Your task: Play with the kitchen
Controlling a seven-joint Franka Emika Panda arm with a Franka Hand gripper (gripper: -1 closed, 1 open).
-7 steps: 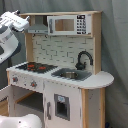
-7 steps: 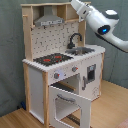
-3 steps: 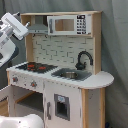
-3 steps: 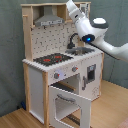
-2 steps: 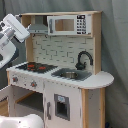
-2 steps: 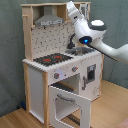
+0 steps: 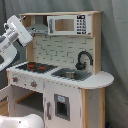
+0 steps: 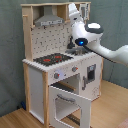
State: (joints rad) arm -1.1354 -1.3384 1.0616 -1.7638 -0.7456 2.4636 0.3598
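Matt white, light-wood kitchen (image 7: 65, 95)

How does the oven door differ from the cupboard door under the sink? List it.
The oven door stands open, swung out of its opening; the cupboard door is shut. The oven door has a wide window; the cupboard door carries a small dark panel. Both are white.

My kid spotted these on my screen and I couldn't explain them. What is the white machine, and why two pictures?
The white machine is a robot arm, seen by two cameras standing off it on different sides. It is reaching over a toy kitchen of white and light wood. On the worktop are a black hob with red rings, and a sink with a black faucet. Above sit a grey hood and a toy microwave. In the second exterior view the oven door hangs open. The arm's gripper is open, up by the microwave.
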